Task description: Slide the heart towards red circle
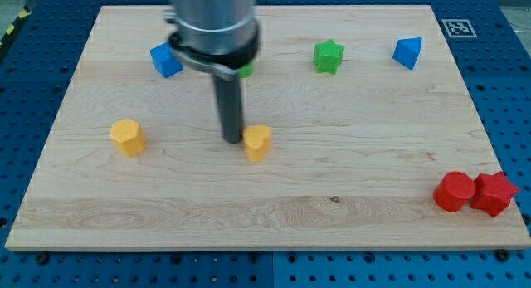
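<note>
The yellow heart [259, 142] lies near the middle of the wooden board. My tip [231, 140] stands just to the heart's left, touching or almost touching it. The red circle [454, 192] lies at the view's bottom right, far to the right of the heart and lower. A red star [494, 193] sits against the circle's right side.
A yellow hexagon [128, 137] lies at the left. A blue cube [166, 61] lies at top left. A green star [328, 56] and a blue block [407, 52] lie at top right. A green block [246, 70] is mostly hidden behind the arm.
</note>
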